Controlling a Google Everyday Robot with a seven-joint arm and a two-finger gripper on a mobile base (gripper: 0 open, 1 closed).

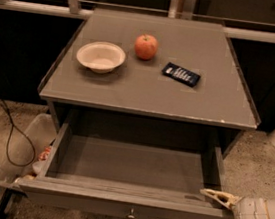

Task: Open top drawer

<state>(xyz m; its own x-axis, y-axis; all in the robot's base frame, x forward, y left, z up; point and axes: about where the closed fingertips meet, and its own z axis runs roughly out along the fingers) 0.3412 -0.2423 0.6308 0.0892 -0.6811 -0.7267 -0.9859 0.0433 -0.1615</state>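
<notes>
I see the drawer (pixel 130 167) standing open under the bench's (pixel 178 103) front edge. My pincer (pixel 222 217) is at the drawer front's right end, below the bench's front right corner, fingers spread, grasping nothing.

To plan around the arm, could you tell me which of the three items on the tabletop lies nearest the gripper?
The flat dark packet, right of the apple and bowl; the gripper sits low right, beside the open top drawer.
</notes>
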